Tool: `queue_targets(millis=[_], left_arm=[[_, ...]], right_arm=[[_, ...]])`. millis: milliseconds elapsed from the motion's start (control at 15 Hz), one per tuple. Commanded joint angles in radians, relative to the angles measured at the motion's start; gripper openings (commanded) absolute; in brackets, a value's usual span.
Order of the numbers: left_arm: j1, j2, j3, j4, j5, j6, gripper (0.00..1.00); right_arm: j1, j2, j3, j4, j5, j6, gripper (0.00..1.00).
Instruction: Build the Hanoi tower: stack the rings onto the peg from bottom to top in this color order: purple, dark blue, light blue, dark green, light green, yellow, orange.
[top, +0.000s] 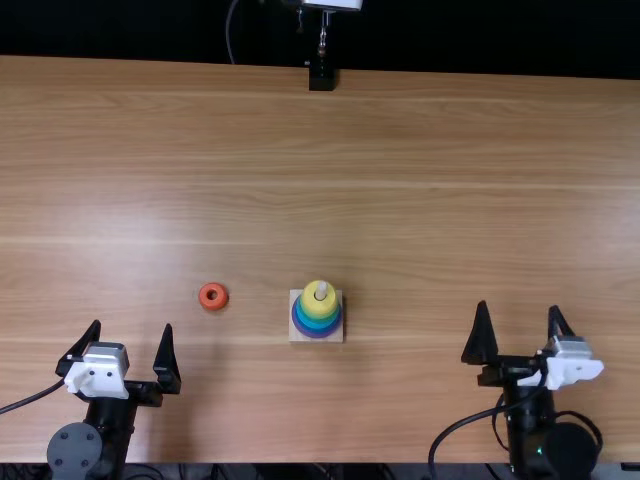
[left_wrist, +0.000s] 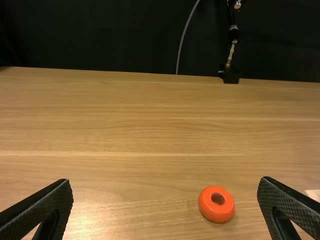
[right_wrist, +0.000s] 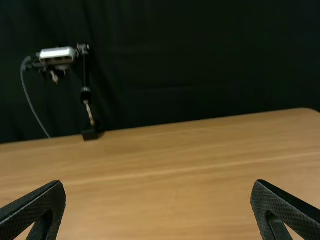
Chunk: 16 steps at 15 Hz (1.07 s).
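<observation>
The top view looks steeply down from above the near edge of the bench (top: 450, 150); both wrist views, lower and closer, face its far edge. All share the stand (top: 321, 76) there; top and left wrist also share the orange ring (top: 204, 296).

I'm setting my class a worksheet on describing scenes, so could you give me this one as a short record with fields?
Stack top: yellow ring, peg poking through
Lower rings in sight: light blue ring and purple ring among them
Loose piece: orange ring, flat on the table
Left claw: open, empty
Right claw: open, empty
Left to do: orange ring onto peg
</observation>
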Motion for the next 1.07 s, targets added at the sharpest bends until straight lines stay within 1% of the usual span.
queue_targets(millis=[0,133,267,400,467,533,600,733,800,1000], left_arm=[[0.004,-0.012,-0.057,-0.018,0.010,0.007,1.00],[0.004,-0.012,-0.057,-0.018,0.010,0.007,1.00],[0.004,-0.012,-0.057,-0.018,0.010,0.007,1.00],[0.004,-0.012,-0.057,-0.018,0.010,0.007,1.00],[0.004,-0.012,-0.057,-0.018,0.010,0.007,1.00],[0.004,-0.012,-0.057,-0.018,0.010,0.007,1.00],[0.004,-0.012,-0.057,-0.018,0.010,0.007,1.00],[0.004,-0.012,-0.057,-0.018,0.010,0.007,1.00],[0.004,-0.012,-0.057,-0.018,0.010,0.007,1.00],[0.004,-0.012,-0.057,-0.018,0.010,0.007,1.00]], right_arm=[[-0.001,-0.058,-0.059,0.005,-0.006,-0.026,1.00],[-0.006,-0.113,-0.117,0.005,-0.006,-0.031,1.00],[0.002,-0.160,-0.125,-0.025,-0.006,-0.050,1.00],[0.002,-0.236,-0.125,-0.131,-0.006,-0.057,1.00],[0.004,-0.236,-0.125,-0.172,-0.002,-0.066,1.00],[0.005,-0.236,-0.125,-0.192,0.000,-0.085,1.00],[0.004,-0.236,-0.125,-0.218,0.000,-0.094,1.00],[-0.006,-0.236,-0.125,-0.336,0.000,-0.094,1.00],[-0.006,-0.236,-0.126,-0.363,0.000,-0.094,1.00],[-0.006,-0.236,-0.125,-0.369,0.000,-0.094,1.00]])
